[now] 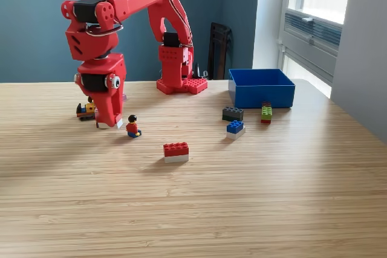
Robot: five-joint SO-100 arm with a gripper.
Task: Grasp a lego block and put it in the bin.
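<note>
My red arm reaches down at the exterior view's left, and its gripper (109, 122) stands with its tip on the table. A small pale block (117, 124) shows right at the tip. The jaws face away from the camera, so their state and any hold on the block are hidden. A small minifigure (132, 127) stands just to the right of the gripper. A red brick on a white one (176, 151) lies in the middle. The blue bin (261, 95) sits at the back right, far from the gripper.
A small black and yellow lego vehicle (84, 110) sits behind the gripper on the left. Near the bin lie a dark grey brick (232, 113), a blue brick (235, 128) and a green and red stack (266, 112). The arm's base (180, 80) stands at the back.
</note>
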